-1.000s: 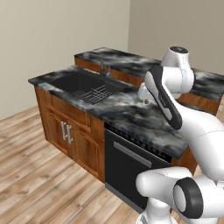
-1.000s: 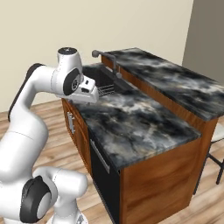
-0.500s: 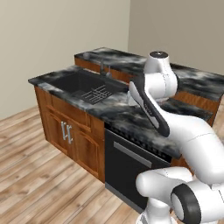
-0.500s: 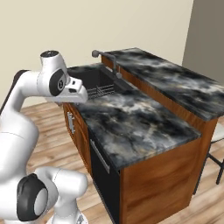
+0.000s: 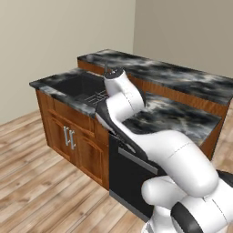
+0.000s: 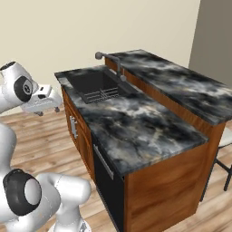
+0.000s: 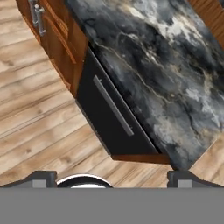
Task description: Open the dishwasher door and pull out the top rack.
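We hang our end effector [image 6: 49, 108], fingers spread wide and grasping nothing, out in the air over the wood floor [image 7: 39, 127], clear of the front edge of the marble worktop [image 6: 136, 131]. Looking along it, the dishwasher door [image 7: 111, 120] lies ahead and below, shut flush under the worktop's overhang, its silver bar handle [image 7: 113, 105] running just under the upper edge. The top rack sits behind that closed door and cannot be seen. Past the door, on the far side from us, stand the brown cabinet doors [image 7: 57, 41] with their upright handles. Beyond the worktop edge the black sink [image 6: 97, 86] sinks into the stone, a faucet [image 6: 113, 61] at its rear rim, and a raised bar ledge [image 6: 181, 86] closes off the back. Between us and the door front the floor lies open, with free room out from the door.
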